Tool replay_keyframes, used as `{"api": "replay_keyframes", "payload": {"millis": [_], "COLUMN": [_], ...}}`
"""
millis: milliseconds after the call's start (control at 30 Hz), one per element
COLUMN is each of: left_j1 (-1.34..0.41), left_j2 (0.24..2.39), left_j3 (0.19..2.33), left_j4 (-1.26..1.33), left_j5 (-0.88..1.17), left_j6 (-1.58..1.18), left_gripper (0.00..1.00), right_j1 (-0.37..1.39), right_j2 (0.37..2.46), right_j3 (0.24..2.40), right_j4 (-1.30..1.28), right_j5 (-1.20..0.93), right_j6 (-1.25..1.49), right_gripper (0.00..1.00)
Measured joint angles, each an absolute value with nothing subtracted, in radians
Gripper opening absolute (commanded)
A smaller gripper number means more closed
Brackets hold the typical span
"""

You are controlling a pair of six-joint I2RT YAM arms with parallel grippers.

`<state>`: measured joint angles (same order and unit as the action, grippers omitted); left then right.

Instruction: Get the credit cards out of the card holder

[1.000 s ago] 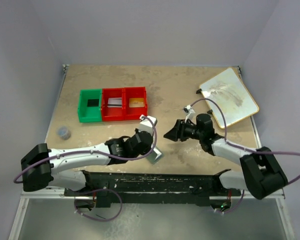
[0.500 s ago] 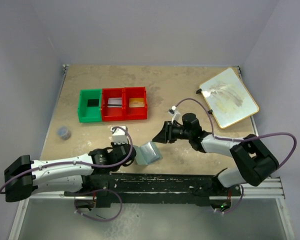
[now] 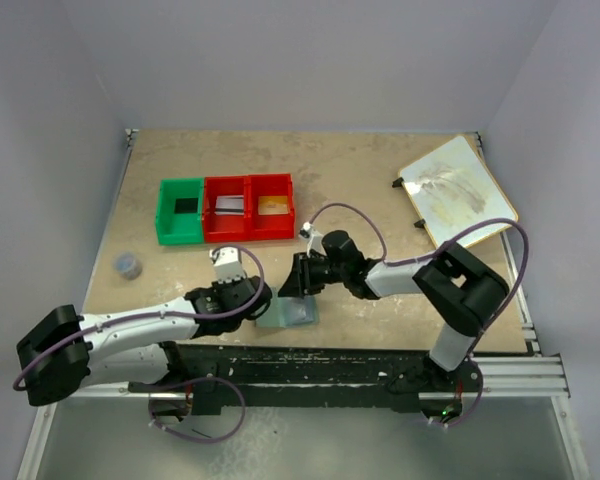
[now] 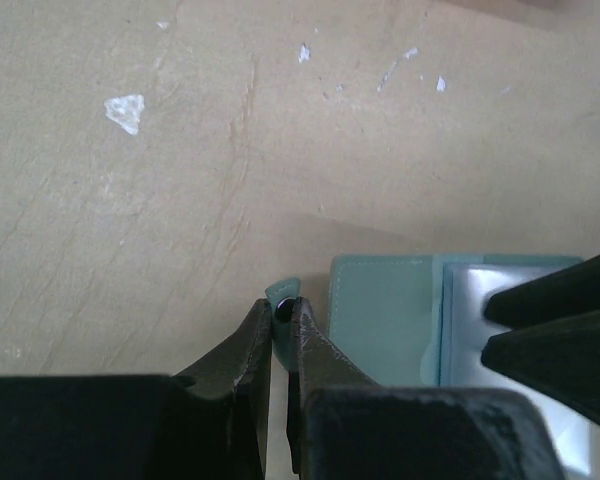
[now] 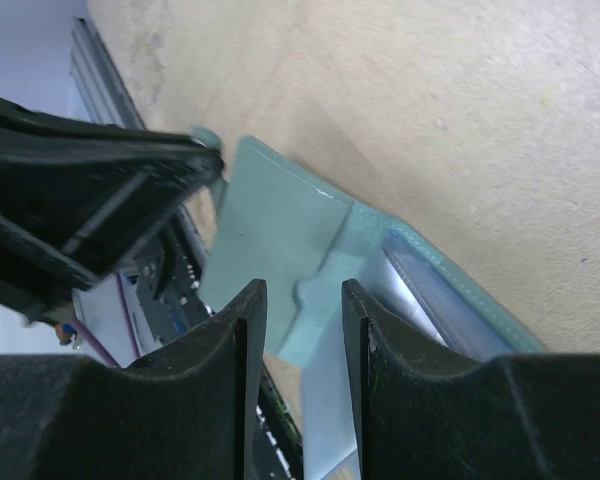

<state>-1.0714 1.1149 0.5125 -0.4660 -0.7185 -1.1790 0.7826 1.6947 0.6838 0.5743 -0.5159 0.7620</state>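
The card holder lies open on the table near the front edge, its pale blue-grey inside facing up. My left gripper is shut on its snap-button tab at the left side, and it also shows in the top view. My right gripper stands open just over the right half, fingers either side of the notched pocket edge. A greyish glossy credit card shows in that pocket, partly behind the right fingers.
Two red bins and a green bin stand at the back left, each with a flat item inside. A cream board lies at the back right. A small round object sits at the left. The black rail runs along the near edge.
The card holder went from tilted up in the left grip to lying flat and open. My right gripper has moved left over it and narrowed its jaws. The left arm has shifted left and lower.
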Motion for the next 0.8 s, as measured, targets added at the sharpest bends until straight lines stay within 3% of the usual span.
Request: {"api": "replay_keyframes", "payload": {"millis": [300, 400, 467, 800], "left_j1": [-0.953, -0.950, -0.949, -0.949], "left_j2": [1.118, 1.129, 1.111, 0.888], "left_j3": [0.532, 0.538, 0.540, 0.652], "left_j4": [-0.351, -0.361, -0.387, -0.501], "left_j5": [-0.633, -0.622, -0.619, -0.635], "left_j6": [-1.069, -1.057, -1.060, -1.055], "left_gripper": [0.10, 0.41, 0.56, 0.59], "right_j1": [0.841, 0.849, 0.850, 0.852], "right_j2": [1.767, 1.770, 1.789, 1.822], "right_j3": [0.756, 0.775, 0.792, 0.810], "right_j4": [0.525, 0.487, 0.461, 0.461], "right_j5": [-0.435, -0.390, -0.373, -0.350], "right_j6": [0.771, 0.772, 0.775, 0.813], "right_gripper": [0.39, 0.38, 0.38, 0.37]}}
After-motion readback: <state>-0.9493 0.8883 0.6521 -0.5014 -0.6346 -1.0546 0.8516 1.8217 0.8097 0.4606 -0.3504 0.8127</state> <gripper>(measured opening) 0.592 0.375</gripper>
